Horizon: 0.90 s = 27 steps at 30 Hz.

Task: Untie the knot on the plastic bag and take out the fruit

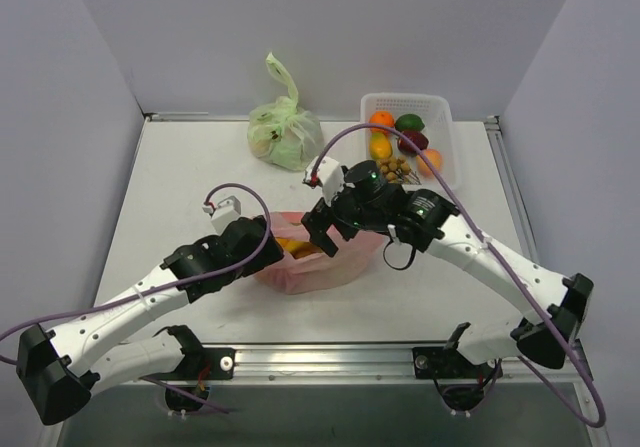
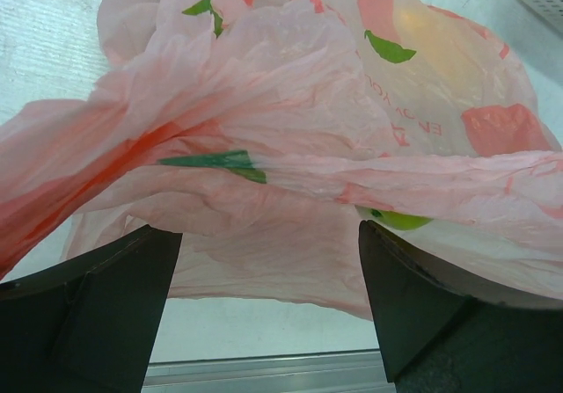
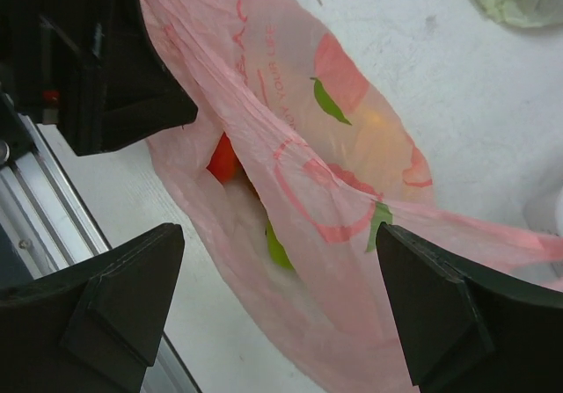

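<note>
The pink plastic bag (image 1: 320, 267) lies crumpled on the table between my two grippers, its mouth loose. I make out no tied knot. Yellow fruit (image 1: 292, 248) shows in the opening. My left gripper (image 1: 272, 239) is open at the bag's left side; in the left wrist view the bag (image 2: 290, 147) fills the frame above the gripper (image 2: 268, 235), with a green fruit (image 2: 398, 221) by the right finger. My right gripper (image 1: 325, 241) is open over the bag's top. In the right wrist view the gripper (image 3: 280, 232) straddles the bag (image 3: 352, 235); red fruit (image 3: 223, 158) and green fruit (image 3: 277, 251) show inside.
A tied pale green bag (image 1: 285, 132) stands at the back centre. A white basket (image 1: 443, 117) at the back right holds several fruits. The left arm's gripper (image 3: 97, 68) sits close at the upper left of the right wrist view. The table's metal front rail (image 2: 264, 367) is just below.
</note>
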### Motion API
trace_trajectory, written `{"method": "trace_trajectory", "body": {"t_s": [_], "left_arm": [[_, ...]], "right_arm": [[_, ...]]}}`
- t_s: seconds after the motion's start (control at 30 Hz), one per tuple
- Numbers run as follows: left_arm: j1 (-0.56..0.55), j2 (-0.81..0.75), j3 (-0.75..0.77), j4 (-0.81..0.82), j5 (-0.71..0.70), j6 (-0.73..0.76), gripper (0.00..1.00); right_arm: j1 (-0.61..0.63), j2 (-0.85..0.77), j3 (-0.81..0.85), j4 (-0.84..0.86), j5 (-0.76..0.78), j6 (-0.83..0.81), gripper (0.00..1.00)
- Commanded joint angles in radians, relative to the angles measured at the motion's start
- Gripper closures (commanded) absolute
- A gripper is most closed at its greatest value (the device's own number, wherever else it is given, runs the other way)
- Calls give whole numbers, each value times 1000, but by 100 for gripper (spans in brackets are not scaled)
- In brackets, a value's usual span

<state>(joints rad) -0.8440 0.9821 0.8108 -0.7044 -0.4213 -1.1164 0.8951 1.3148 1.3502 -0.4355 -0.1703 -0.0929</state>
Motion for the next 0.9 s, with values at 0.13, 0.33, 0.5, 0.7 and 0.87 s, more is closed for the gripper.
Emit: {"method": "trace_trajectory", "body": {"t_s": [0.13,0.33,0.5,0.7,0.87], "left_arm": [[28,-36,-31,118,39,0,7],[37,-42,-47,129,53,6,7],[49,-51,-52,131,52,27,7],[66,-40,-56,148,53,41,7],[79,-23,-62,178,50,47,8]], "right_arm": [[-18,144,-42,12,-75,-71,5],[-21,216,-69,61,-44,-38,12],[-19,207,-105,103,-31,16,41],[2,169,-126,126,-38,67,79],[21,150,-147,139,-47,130,94]]}}
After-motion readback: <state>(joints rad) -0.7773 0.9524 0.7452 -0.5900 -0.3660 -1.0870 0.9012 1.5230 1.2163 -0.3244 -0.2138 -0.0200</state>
